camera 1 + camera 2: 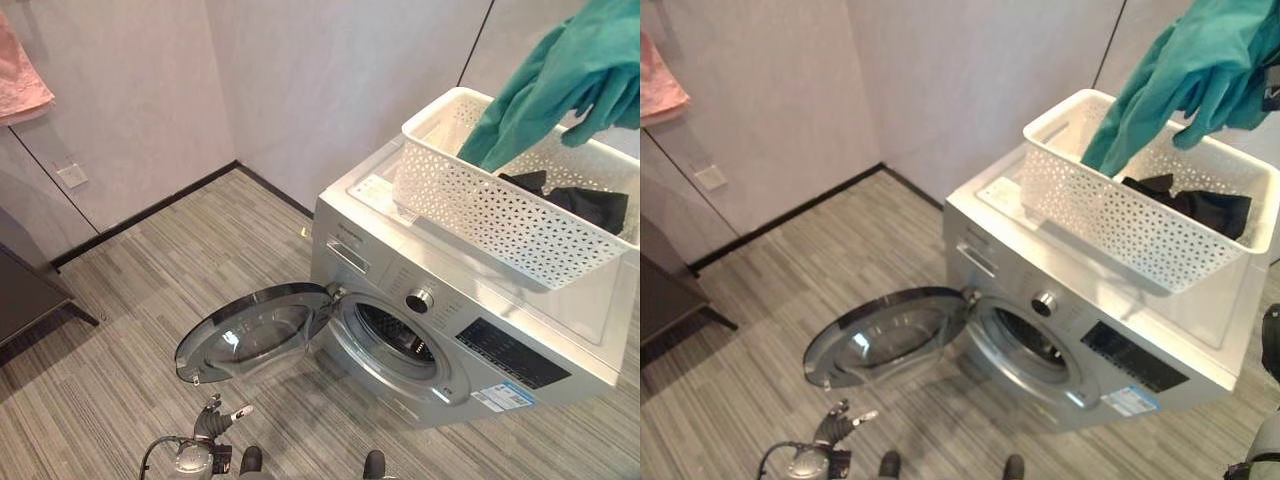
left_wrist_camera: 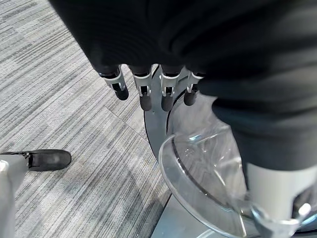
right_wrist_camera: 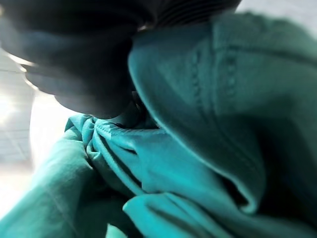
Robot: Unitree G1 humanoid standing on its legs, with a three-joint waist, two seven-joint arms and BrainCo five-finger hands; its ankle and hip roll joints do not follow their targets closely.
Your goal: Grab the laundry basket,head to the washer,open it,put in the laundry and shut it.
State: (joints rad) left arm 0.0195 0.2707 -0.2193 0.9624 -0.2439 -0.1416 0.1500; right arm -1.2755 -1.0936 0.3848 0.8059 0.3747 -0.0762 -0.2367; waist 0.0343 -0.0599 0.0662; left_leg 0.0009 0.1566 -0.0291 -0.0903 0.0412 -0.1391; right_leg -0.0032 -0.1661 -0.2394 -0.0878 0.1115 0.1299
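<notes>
- Teal garment point(image 3: 198, 148) bunches against the right hand point(image 3: 89, 64); whether those fingers clamp it cannot be told.
- It hangs lengthwise down into the white basket point(image 1: 480, 215) atop the washer point(image 1: 520, 350), its upper end cut off.
- Left hand point(image 2: 153, 91) fingers hang relaxed, empty, just above the open door point(image 1: 250, 335).

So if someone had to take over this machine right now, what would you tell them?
Left hand: near the open door, fingers relaxed, holding nothing.
Right hand: wrapped in the teal garment it lifts above the basket; its fingers are hidden.
Basket sits on top of the washer, with a black garment inside.
Done: basket carried over, door opened.
Left: load the teal and black garments into the drum, then shut the door.
</notes>
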